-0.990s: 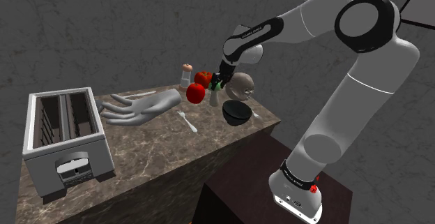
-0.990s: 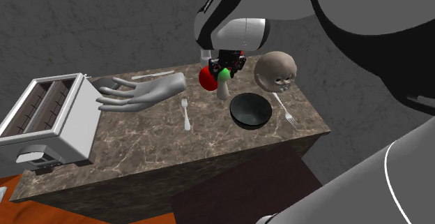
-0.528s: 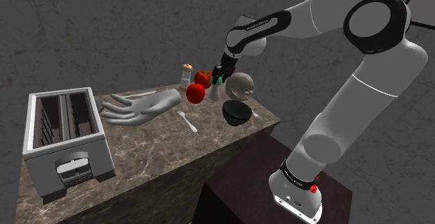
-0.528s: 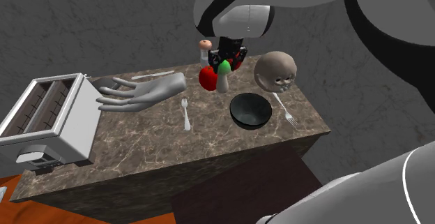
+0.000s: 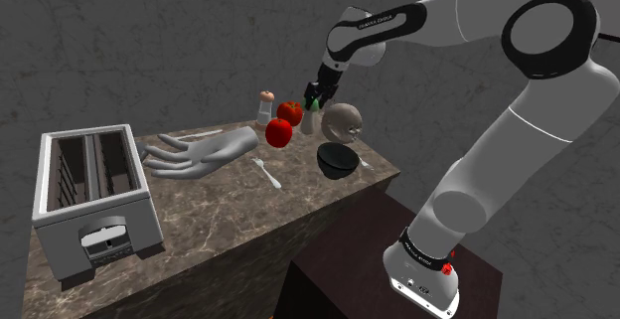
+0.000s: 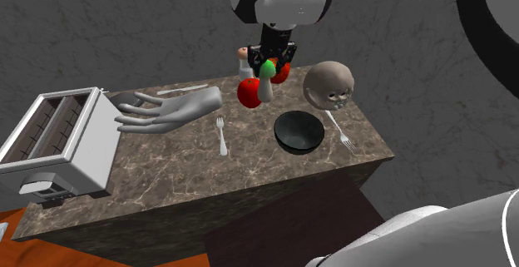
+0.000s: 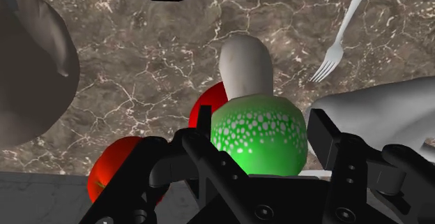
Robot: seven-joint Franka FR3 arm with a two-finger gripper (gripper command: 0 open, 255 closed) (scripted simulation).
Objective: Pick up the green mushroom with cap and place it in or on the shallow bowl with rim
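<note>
Wrist view: the black gripper [image 7: 259,126] clasps the green mushroom [image 7: 245,65] by its cap, apparently clear of the counter [image 7: 139,69], ready to carry to the dark bowl [image 6: 278,131].

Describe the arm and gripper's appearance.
The arm has rounded white links with dark joints, small white lettering on a dark band near the wrist and a red dot at its base. The gripper is all black with two blocky fingers.
</note>
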